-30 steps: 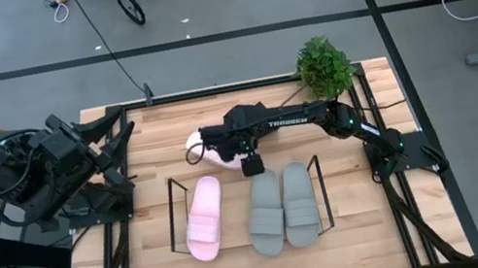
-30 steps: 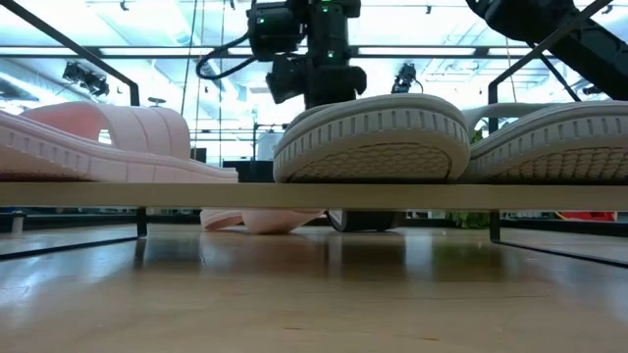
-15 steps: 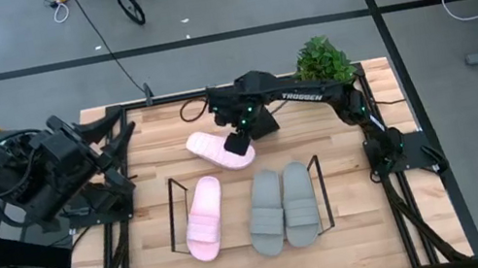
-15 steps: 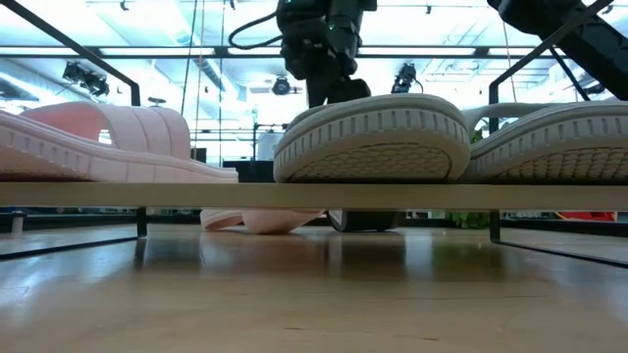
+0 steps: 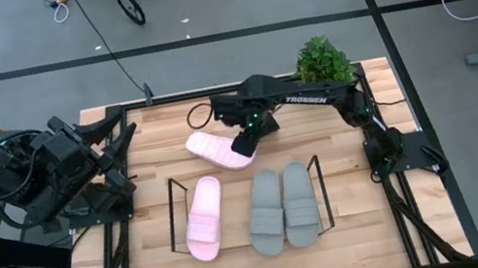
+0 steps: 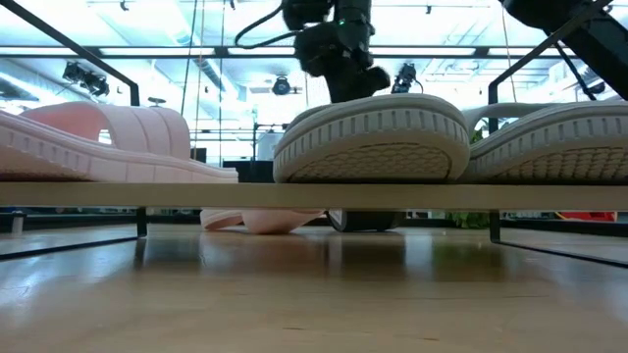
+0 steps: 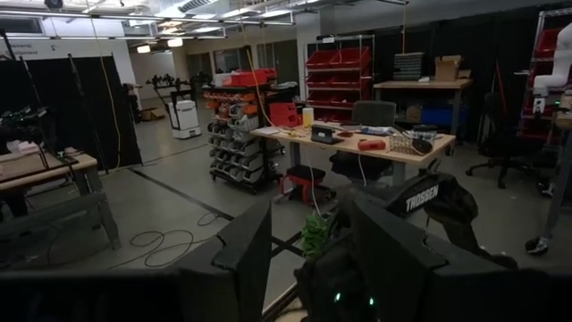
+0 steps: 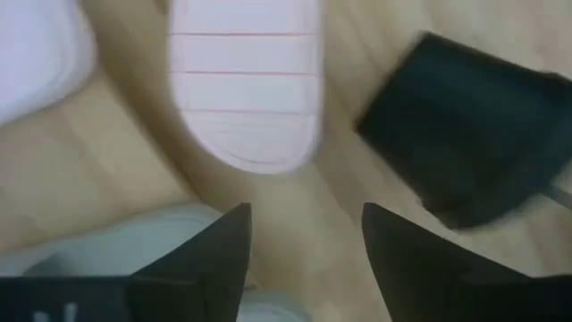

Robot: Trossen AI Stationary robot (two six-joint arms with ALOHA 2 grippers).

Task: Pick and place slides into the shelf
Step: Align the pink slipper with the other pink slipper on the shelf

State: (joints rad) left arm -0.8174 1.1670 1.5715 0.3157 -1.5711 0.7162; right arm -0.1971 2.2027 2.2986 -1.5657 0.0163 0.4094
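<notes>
The shelf [image 5: 175, 214], a low black wire frame, holds one pale pink slide [image 5: 204, 217] and two grey slides [image 5: 266, 211] [image 5: 298, 202] lying side by side. In the low view their soles [image 6: 373, 137] rest on the shelf's bar [image 6: 314, 194]. A second pink slide [image 5: 215, 150] lies flat on the table behind the shelf. My right gripper [image 5: 245, 140] hangs open above that slide's right end, pointing down, with nothing between its fingers [image 8: 306, 215]. My left gripper [image 5: 113, 158] waits open at the table's left edge, held level [image 7: 308, 259].
A potted green plant [image 5: 324, 65] stands at the far right corner. Black rails [image 5: 387, 78] frame the table. A dark blurred thing [image 8: 465, 134] shows beside the pink slide [image 8: 246, 89] in the right wrist view. A gap [image 5: 237, 215] separates the pink and grey slides in the shelf.
My right gripper has risen from just above the far end of the left grey slide. It has moved toward the table's far edge and rolled about its own axis. It now hangs over the loose pink slide. No slide has moved.
</notes>
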